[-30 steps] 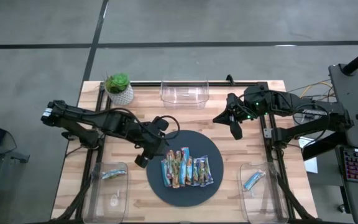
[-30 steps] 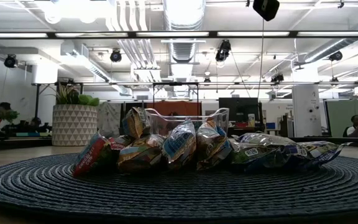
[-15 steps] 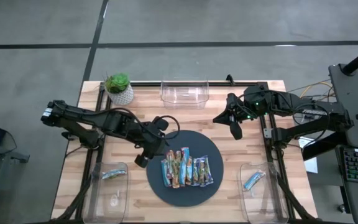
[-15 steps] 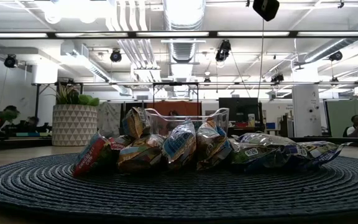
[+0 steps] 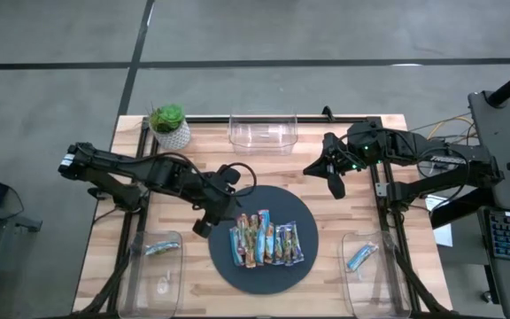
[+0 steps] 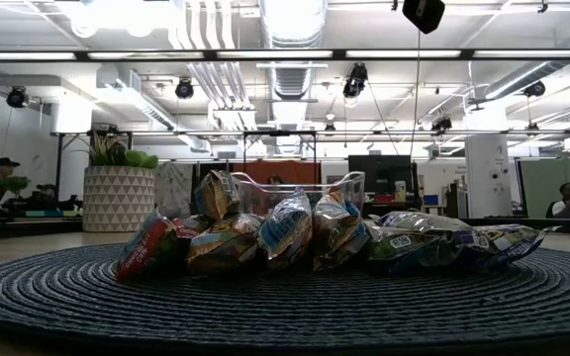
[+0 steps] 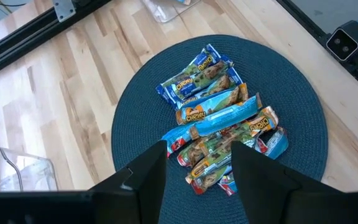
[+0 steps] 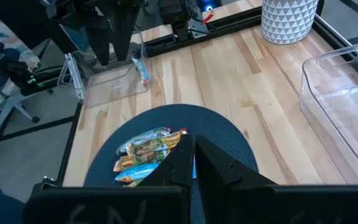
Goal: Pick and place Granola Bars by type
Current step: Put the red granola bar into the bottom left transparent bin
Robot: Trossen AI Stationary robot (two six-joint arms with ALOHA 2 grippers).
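Three clear plastic bins stood on the table: one at the back edge [image 5: 262, 132], one front-left [image 5: 155, 260] holding one granola bar [image 5: 158, 249], one front-right [image 5: 367, 264] holding one blue bar [image 5: 359, 257]. A pile of about eight bars [image 5: 265, 238] lay on one dark round mat [image 5: 227, 257]. One potted plant [image 5: 169, 125] stood there.

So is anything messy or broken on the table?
Nothing looks broken or spilled. The shiny wrapped granola bars lie bunched and overlapping on the dark round woven mat, not in neat rows. One blue bar already sits in a clear plastic bin.
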